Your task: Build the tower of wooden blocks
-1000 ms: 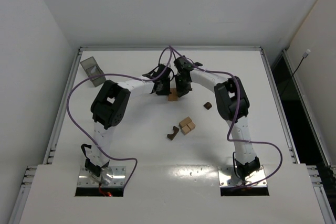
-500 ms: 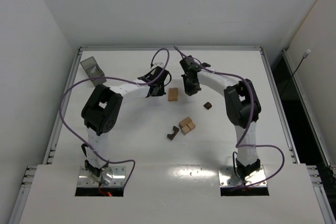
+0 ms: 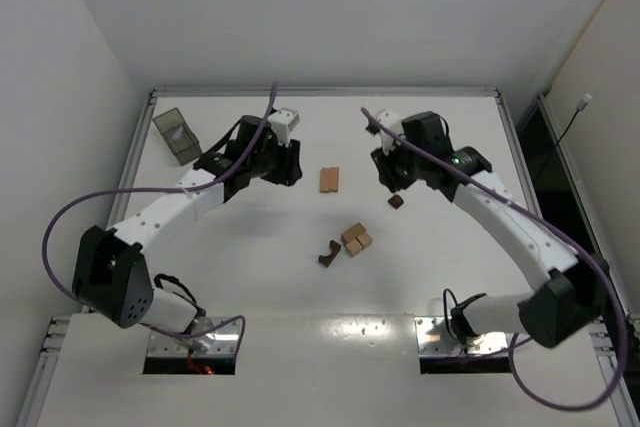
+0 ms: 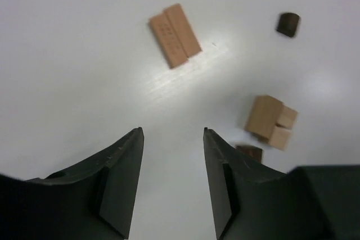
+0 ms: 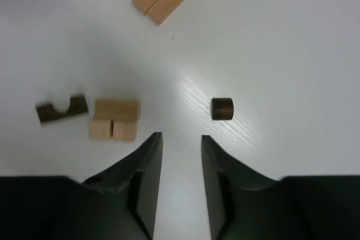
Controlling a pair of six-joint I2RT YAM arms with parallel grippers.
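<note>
Right gripper (image 5: pixel 179 139): jaws parted, empty; small dark block (image 5: pixel 222 108) just beyond its tips; left gripper (image 4: pixel 172 133): parted, empty; paired tan bricks (image 4: pixel 175 35) mid-table between both arms, long axis toward far edge; tan cluster (image 3: pixel 356 239), dark arch (image 3: pixel 329 253) toward near edge

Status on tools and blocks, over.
Left tool open, empty. Right tool open, empty, small dark block just ahead. Two tan bricks flat, side by side; no tower yet. Tray far left, clear of work.

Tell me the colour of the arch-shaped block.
The arch block is dark brown, clearest in the right wrist view.
</note>
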